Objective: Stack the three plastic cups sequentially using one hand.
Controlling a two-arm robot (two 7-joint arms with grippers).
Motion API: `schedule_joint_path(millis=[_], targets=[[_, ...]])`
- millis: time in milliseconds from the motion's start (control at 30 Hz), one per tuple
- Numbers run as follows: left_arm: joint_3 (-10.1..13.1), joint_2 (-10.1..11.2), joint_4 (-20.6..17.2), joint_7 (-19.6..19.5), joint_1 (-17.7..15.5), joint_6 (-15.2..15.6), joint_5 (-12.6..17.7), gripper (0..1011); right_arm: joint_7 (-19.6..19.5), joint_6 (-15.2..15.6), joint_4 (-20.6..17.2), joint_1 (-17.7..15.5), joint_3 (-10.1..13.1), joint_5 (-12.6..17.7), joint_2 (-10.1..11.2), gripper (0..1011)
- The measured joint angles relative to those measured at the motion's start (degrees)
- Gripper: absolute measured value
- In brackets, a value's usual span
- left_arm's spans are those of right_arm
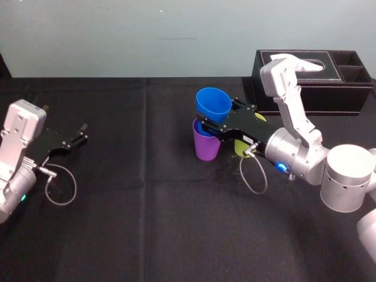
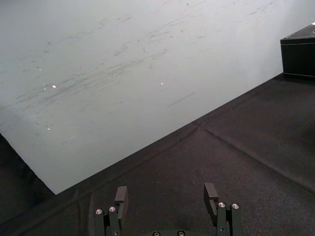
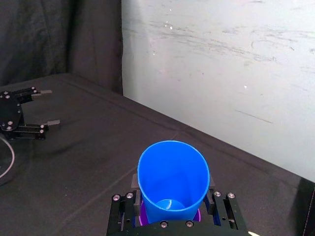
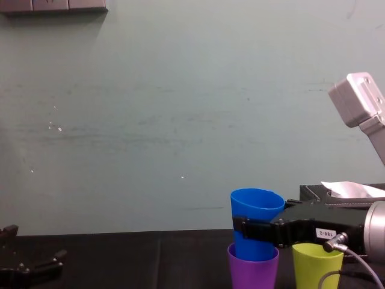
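My right gripper (image 1: pixel 211 125) is shut on the blue cup (image 1: pixel 212 104), a finger on each side of the cup. The blue cup leans a little, and its base sits in the mouth of the purple cup (image 1: pixel 205 147), which stands upright on the black table. From the chest view the blue cup (image 4: pixel 255 217) rises out of the purple cup (image 4: pixel 252 271). The yellow-green cup (image 4: pixel 317 262) stands just to their right, partly hidden under my right gripper (image 4: pixel 255 232). In the right wrist view the blue cup (image 3: pixel 172 177) is between my fingers (image 3: pixel 134 181).
A black tissue box (image 1: pixel 311 82) stands at the back right, behind my right arm. My left gripper (image 1: pixel 79 132) rests open and empty at the table's far left, also in its wrist view (image 2: pixel 166 194). A pale wall backs the table.
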Motion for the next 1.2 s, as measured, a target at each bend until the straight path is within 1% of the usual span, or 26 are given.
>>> schedule_joint_path(millis=[467,533,600,667,700,867,1200], targets=[[0.0,0.0,0.0,0.0,0.0,0.0,0.0,1011,0.0,0.0,0.1,0.0,-0.1,-0.2,0.0,723],[0.0,0.0,0.0,0.0,0.0,0.0,0.0,1011,0.0,0.0,0.1,0.0,0.0,-0.2,0.0,749],[0.0,0.0,0.0,0.0,0.0,0.0,0.0,1011,0.0,0.0,0.1,0.0,0.0,-0.2,0.0,823],[0.0,0.0,0.0,0.0,0.0,0.0,0.0,1011,0.0,0.0,0.1,0.0,0.0,-0.2,0.0,842],[0.0,0.0,0.0,0.0,0.0,0.0,0.0,1012,0.0,0.0,0.1,0.0,0.0,-0.2,0.0,895],[0.0,0.0,0.0,0.0,0.0,0.0,0.0,1011,0.0,0.0,0.1,0.0,0.0,-0.2,0.0,998],[0.0,0.0,0.0,0.0,0.0,0.0,0.0,1011,0.0,0.0,0.0,0.0,0.0,-0.1,0.0,1000]])
